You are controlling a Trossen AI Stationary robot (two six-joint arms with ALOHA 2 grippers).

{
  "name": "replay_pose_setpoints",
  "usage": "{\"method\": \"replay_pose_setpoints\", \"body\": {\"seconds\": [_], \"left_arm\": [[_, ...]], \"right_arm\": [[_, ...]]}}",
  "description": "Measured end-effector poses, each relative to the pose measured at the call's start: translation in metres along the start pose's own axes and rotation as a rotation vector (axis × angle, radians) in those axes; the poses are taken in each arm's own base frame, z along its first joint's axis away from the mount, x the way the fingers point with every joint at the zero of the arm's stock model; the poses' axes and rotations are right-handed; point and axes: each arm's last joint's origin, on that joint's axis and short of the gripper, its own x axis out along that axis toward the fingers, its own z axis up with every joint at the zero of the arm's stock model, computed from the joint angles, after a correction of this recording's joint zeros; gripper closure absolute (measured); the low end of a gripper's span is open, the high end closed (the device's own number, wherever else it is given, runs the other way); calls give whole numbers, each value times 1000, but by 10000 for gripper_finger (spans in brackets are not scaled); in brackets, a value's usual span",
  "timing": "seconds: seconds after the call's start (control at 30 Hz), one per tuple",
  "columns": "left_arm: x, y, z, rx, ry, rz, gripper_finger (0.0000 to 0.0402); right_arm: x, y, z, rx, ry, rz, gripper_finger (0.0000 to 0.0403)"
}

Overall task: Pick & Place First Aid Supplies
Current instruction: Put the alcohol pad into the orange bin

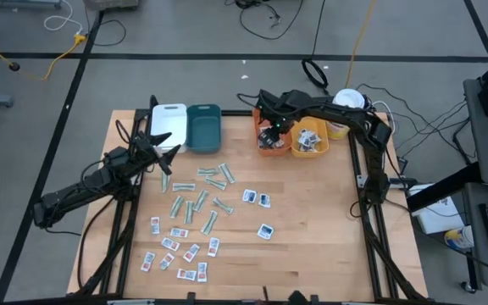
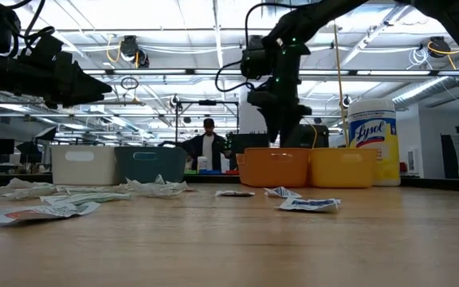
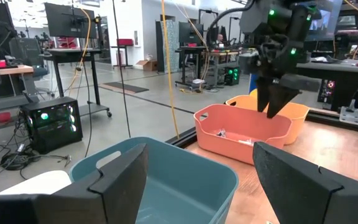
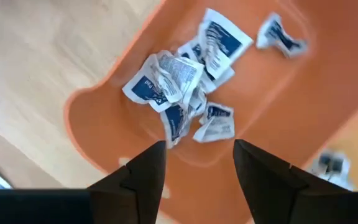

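Observation:
Many small first aid packets (image 1: 195, 222) lie flat on the wooden table: white ones with red print near the front, pale-green strips (image 1: 202, 199) in the middle, white ones with blue print (image 1: 257, 199) to the right. More blue-print packets (image 4: 179, 81) lie in the orange bin (image 1: 265, 146). My right gripper (image 4: 197, 168) hangs open above that bin, pointing down, with nothing between its fingers; the low view also shows this gripper (image 2: 281, 131) over the orange bin (image 2: 273, 167). My left gripper (image 3: 197, 180) waits open and level near the teal bin (image 3: 160, 180).
A white bin (image 1: 168, 119) and the teal bin (image 1: 203, 127) stand at the far edge, left of centre. Right of the orange bin is a yellow bin (image 1: 309, 140) holding packets, then a white canister (image 2: 371, 139). Bare wood lies at the near right (image 1: 312, 254).

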Motion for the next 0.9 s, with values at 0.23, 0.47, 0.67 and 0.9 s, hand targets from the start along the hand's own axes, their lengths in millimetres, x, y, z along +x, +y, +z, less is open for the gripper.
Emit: {"method": "replay_pose_setpoints", "body": {"seconds": [0.23,0.47,0.67,0.9], "left_arm": [[0,0,0,0,0,0,105],[0,0,0,0,0,0,105],[0,0,0,0,0,0,105],[0,0,0,0,0,0,105]], "right_arm": [[-8,6,-8,261,32,-10,218],[-10,43,-23,179,41,8,218],[-12,82,-43,110,49,29,218],[-17,125,-72,34,59,52,218]]}}
